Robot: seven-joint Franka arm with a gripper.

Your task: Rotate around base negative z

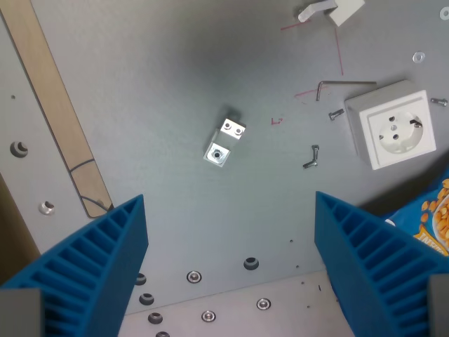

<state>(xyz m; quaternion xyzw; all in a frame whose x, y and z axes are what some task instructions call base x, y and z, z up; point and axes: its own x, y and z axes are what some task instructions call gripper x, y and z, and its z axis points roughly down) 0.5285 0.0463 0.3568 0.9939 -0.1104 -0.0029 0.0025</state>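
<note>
In the wrist view my gripper [230, 263] is open and empty, its two blue ribbed fingers [91, 267] at the lower left and lower right of the picture. It hangs above a grey metal table [175, 84]. A small shiny metal angle bracket [224, 142] lies on the table between and beyond the fingers, apart from them.
A white wall socket [393, 125] lies at the right, with an Allen key [344, 86] and small screws [311, 157] near it. A wooden strip [57, 105] runs along the left. A blue snack bag [428, 217] is at the right edge. Bolt holes [251, 264] dot the near plate.
</note>
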